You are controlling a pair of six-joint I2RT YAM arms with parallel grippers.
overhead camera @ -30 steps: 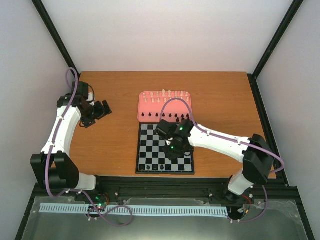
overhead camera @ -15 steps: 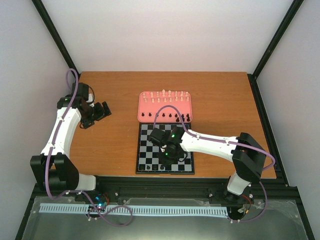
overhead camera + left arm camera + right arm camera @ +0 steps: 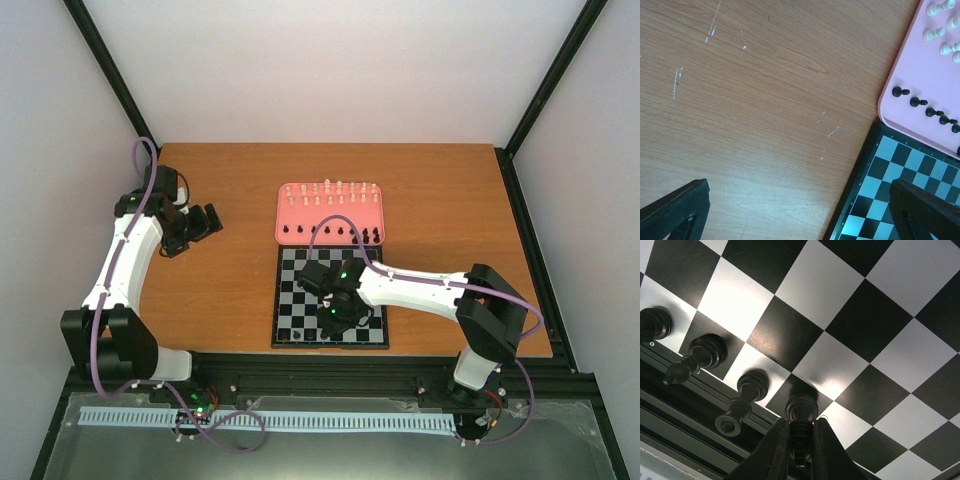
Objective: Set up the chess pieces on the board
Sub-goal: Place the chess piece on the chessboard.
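Table [image 3: 220, 300], wood; board [image 3: 295, 300] near centre; pink tray [image 3: 283, 215] just behind, holding black and cream chess pieces [image 3: 330, 190]; left gripper [image 3: 797, 200] spread apart over bare wood; right gripper [image 3: 801, 424] clamped on black piece [image 3: 801, 407] standing in board's near row

Robotics lab test cell. Wooden table [image 3: 220, 290] boxed in by plain white panels [image 3: 330, 70] and black frame struts [image 3: 108, 75].

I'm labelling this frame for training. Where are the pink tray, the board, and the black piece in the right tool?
pink tray [image 3: 920, 70], left wrist view, bare floor near its corner.
board [image 3: 295, 292], top view, a bare square.
black piece [image 3: 801, 407], right wrist view, its round base.
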